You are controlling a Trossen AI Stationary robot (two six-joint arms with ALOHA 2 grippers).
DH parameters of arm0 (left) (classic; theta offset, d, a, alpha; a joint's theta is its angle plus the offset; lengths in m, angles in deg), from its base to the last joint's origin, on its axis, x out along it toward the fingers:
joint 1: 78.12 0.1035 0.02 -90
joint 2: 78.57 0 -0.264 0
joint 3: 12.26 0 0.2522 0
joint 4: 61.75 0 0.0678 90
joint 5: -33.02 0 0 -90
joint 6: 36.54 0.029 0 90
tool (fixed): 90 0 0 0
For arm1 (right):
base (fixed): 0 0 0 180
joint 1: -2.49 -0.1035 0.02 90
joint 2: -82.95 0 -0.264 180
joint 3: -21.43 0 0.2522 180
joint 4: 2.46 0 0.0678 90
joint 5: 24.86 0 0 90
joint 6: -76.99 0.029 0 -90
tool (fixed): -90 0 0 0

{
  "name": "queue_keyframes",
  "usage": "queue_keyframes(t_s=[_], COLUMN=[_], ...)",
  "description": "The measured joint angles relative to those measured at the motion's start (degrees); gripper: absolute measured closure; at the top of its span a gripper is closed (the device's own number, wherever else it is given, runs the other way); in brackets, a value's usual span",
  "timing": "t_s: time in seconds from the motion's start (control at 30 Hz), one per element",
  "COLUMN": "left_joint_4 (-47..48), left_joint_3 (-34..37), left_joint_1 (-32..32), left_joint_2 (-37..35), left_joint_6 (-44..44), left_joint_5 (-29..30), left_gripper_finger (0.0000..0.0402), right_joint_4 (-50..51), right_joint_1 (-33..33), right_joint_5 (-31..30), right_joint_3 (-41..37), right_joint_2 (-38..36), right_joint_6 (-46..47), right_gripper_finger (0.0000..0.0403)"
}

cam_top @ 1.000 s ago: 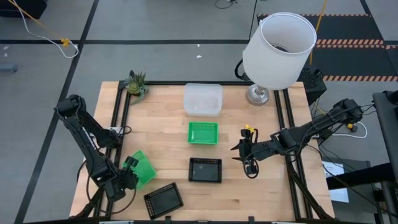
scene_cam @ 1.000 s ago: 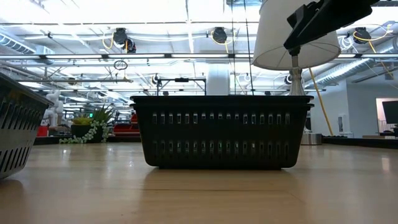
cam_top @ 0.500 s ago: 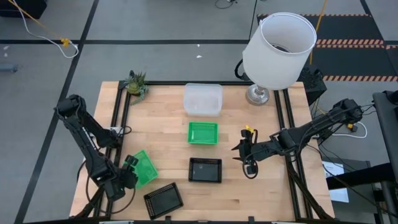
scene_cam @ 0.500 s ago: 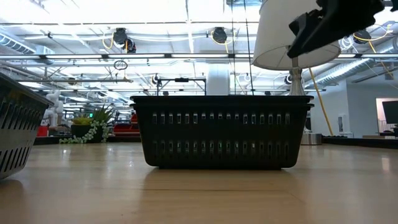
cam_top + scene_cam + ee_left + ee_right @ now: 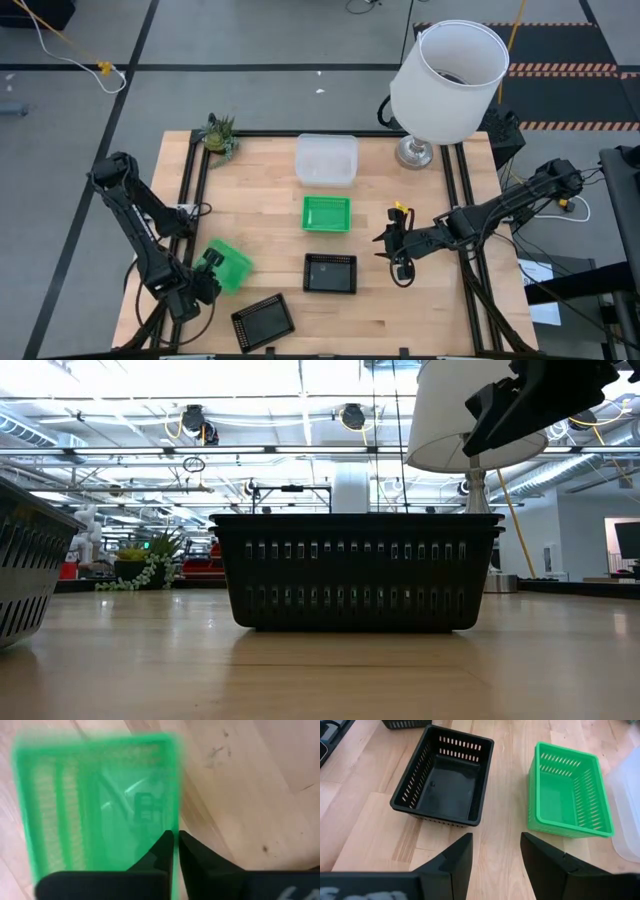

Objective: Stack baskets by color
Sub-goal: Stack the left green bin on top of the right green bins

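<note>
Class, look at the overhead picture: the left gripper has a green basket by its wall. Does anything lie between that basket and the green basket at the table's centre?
Nothing visible does. Bare table lies between the held green basket and the centre green basket; the black basket sits beside that path.

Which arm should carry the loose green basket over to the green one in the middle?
Left. The left claw is shut on the loose green basket's wall; the right claw hangs open, empty.
</note>
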State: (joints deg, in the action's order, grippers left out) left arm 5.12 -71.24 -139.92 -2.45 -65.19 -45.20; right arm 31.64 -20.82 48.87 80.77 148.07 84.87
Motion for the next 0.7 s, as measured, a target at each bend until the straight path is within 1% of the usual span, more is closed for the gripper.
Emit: queue_keyframes(t_s=[0.07,0.17,0.23,0.33,0.43,0.5,0.6,0.7], left_joint_4=[-0.6,-0.9,-0.8,-0.8,-0.9,-0.9,-0.8,-0.8], left_joint_3=[0.0,0.0,0.0,0.0,0.0,0.0,0.0,0.0], left_joint_1=[0.0,0.0,0.0,0.0,0.0,0.0,0.0,0.0], left_joint_2=[0.0,0.0,0.0,0.0,0.0,0.0,0.0,0.0], left_joint_6=[-0.2,-2.6,-4.8,-7.1,-6.3,-6.0,-6.0,-6.1], left_joint_5=[0.3,0.6,1.8,4.3,4.8,4.8,4.8,4.8], left_gripper_finger=[0.0392,0.0393,0.0374,0.0325,0.028,0.0262,0.0259,0.0276], right_joint_4=[0.0,-0.3,-0.3,-0.4,-0.4,-0.4,-0.4,-0.4], right_joint_1=[0.0,0.0,0.0,0.0,0.0,0.0,0.0,0.0], right_joint_5=[0.0,0.0,0.0,0.0,0.0,0.0,0.0,0.0], right_joint_3=[0.0,0.0,0.0,0.0,0.0,0.0,0.0,0.0], right_joint_2=[0.0,0.0,0.0,0.0,0.0,0.0,0.0,0.0], right_joint_6=[0.0,0.0,0.0,0.0,0.0,0.0,0.0,0.0], right_gripper_finger=[0.0243,0.0243,0.0243,0.0243,0.0243,0.0243,0.0243,0.0243])
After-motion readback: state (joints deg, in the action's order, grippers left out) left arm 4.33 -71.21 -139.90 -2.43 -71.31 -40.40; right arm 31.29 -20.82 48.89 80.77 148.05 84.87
